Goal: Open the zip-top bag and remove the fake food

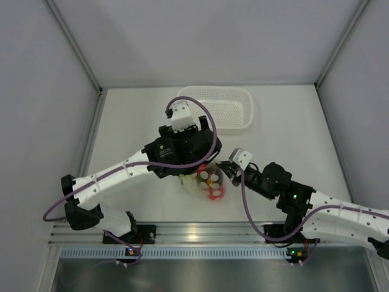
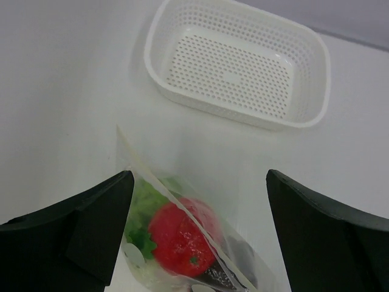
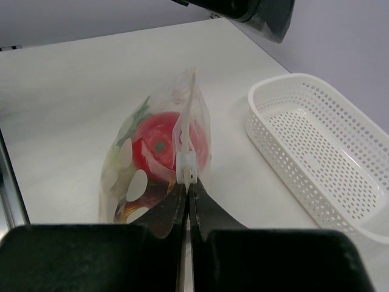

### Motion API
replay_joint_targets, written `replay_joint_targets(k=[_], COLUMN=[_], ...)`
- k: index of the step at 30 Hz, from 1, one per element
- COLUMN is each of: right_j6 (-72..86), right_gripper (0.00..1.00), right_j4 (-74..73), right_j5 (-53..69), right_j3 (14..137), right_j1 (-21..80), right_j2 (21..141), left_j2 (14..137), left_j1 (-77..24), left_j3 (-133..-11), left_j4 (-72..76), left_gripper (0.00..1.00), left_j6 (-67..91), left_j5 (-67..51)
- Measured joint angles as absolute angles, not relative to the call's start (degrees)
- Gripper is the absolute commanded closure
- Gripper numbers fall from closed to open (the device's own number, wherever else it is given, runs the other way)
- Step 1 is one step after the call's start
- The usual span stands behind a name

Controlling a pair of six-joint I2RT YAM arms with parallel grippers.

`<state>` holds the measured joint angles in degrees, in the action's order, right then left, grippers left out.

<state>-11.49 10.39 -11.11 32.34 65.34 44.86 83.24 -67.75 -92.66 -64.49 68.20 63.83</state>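
The zip-top bag [image 1: 208, 180] hangs from my right gripper between the arms, clear with white dots. It holds the fake food: a red ball [image 2: 179, 238], a green leafy piece [image 2: 143, 207] and a dark piece [image 2: 226, 275]. My left gripper [image 2: 197, 182] is open and hovers above the bag, one finger on each side, touching nothing. My right gripper [image 3: 188, 191] is shut on the bag's zip edge [image 3: 189, 109], right below the white slider [image 3: 186, 167]. The bag [image 3: 152, 158] bulges to its left with the red ball [image 3: 159, 143] inside.
An empty white perforated basket [image 1: 222, 109] sits at the back of the table, right of centre; it also shows in the left wrist view [image 2: 237, 67] and the right wrist view [image 3: 322, 158]. Grey walls close in the table on three sides.
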Motion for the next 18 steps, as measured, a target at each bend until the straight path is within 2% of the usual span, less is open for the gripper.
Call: replay_joint_targets(k=[1, 4, 9, 10, 12, 14, 18], right_j6=[-11.6, -11.6, -11.6, -11.6, -11.6, -11.6, -11.6], right_gripper=[1.00, 1.00, 1.00, 1.00, 1.00, 1.00, 1.00], right_j4=[8.6, 4.1, -2.3, -3.5, -6.1, -7.8, -10.9], right_j5=[-10.4, -9.1, -7.7, -7.6, -7.6, -7.4, -6.3], right_j3=[32.8, 34.1, 35.8, 36.1, 36.9, 37.7, 39.3], right_j1=[64.9, 64.2, 63.9, 63.9, 63.8, 63.8, 63.6], right_j2=[43.9, 41.5, 38.3, 37.7, 36.7, 36.4, 36.3], left_j2=[82.7, 78.5, 67.7, 65.1, 61.2, 58.0, 56.4], left_j1=[-67.2, -63.5, -52.1, -51.5, -51.6, -51.7, -51.5], left_j3=[-92.0, -85.7, -71.4, -68.3, -63.9, -60.4, -59.8], left_j4=[-60.0, -44.7, -25.3, -20.8, -15.3, -10.0, -6.9], left_gripper=[0.08, 0.09, 0.06, 0.01, 0.01, 0.06, 0.11], left_j6=[61.6, 43.6, 20.0, 15.6, 8.5, 1.8, -8.1], left_j5=[61.7, 48.8, 19.8, 14.3, 4.9, -4.3, -21.2])
